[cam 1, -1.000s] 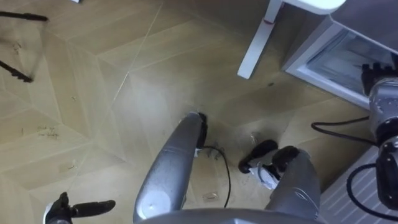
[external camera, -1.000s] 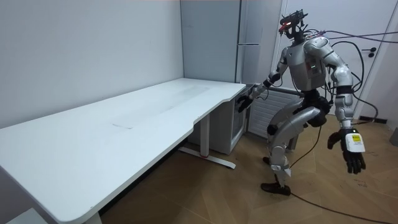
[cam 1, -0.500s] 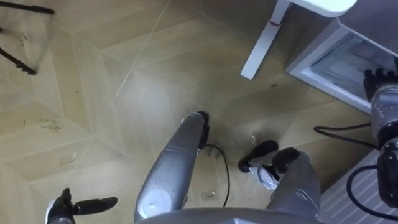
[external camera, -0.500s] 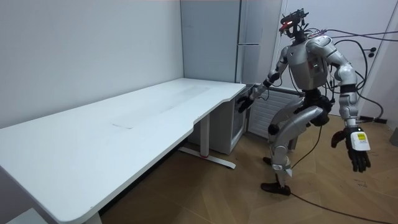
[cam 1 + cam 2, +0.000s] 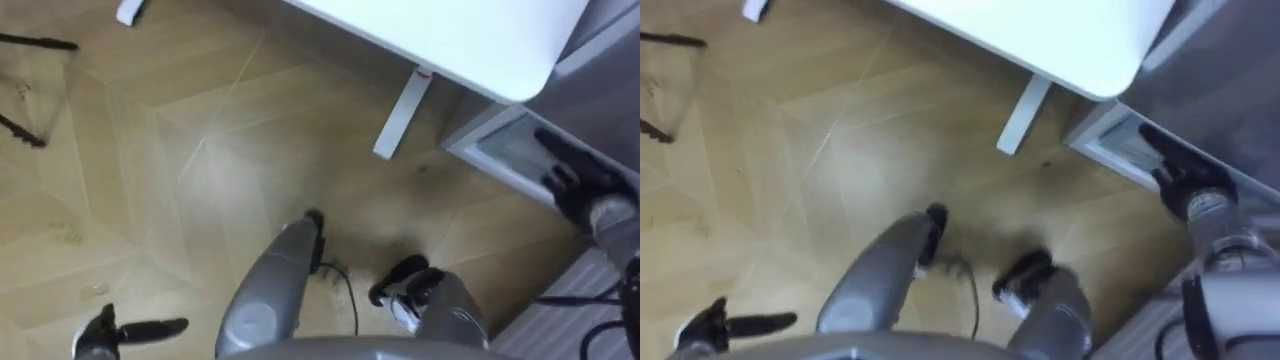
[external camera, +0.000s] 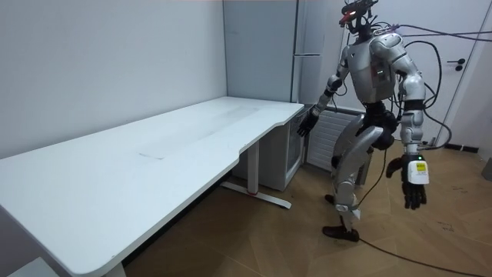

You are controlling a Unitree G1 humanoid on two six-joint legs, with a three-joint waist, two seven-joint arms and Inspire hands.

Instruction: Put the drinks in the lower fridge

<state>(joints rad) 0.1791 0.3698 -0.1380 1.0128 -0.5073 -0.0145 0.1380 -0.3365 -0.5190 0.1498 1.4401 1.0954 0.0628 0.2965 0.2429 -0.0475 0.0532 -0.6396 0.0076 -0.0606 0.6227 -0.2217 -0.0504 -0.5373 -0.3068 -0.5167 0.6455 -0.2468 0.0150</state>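
**Right fingers held out at the lower fridge**

The robot stands on the wood floor [image 5: 150, 150] at the end of the white counter [image 5: 460, 40]. Its right hand [image 5: 568, 172] is stretched forward, fingers released, straight and empty. The lower fridge [image 5: 500, 148], with its glass front, lies just beyond those fingers; whether they touch it I cannot tell. The left hand [image 5: 105, 335] hangs low, well apart from the right fingers, its own fingers also released and empty

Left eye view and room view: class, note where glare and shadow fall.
Left eye view: a pale glare patch on the wooden floor, left of the desk leg. Room view: soft shadow on the floor under the white desk, whose top is evenly lit.
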